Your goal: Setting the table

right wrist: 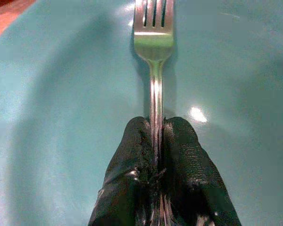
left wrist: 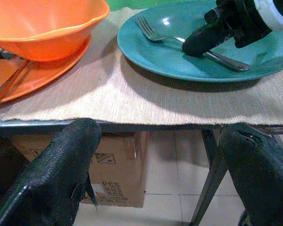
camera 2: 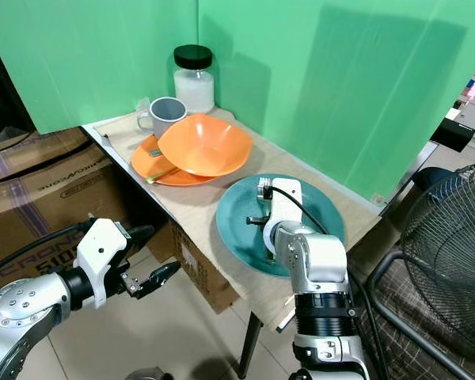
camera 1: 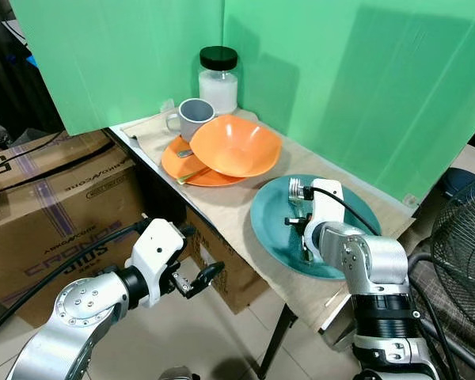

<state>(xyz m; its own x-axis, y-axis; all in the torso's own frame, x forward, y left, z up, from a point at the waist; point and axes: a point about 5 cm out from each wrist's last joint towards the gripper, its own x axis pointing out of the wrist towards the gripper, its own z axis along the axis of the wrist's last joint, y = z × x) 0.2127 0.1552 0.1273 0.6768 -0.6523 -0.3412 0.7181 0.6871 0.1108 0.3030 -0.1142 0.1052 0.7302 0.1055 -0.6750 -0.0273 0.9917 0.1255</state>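
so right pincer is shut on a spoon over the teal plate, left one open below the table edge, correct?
Not a spoon: the right wrist view shows tines, so the right pincer is shut on a fork over the teal plate. The left pincer is open below the table edge, as you said.

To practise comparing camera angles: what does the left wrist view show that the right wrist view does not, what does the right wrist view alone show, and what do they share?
Left wrist view alone: the orange bowl on the orange plate, the beige table mat, a cardboard box under the table, and the left gripper open, below the table edge.
Right wrist view alone: how the fingers pinch the handle.
Both: the fork on the teal plate, held by the right gripper.
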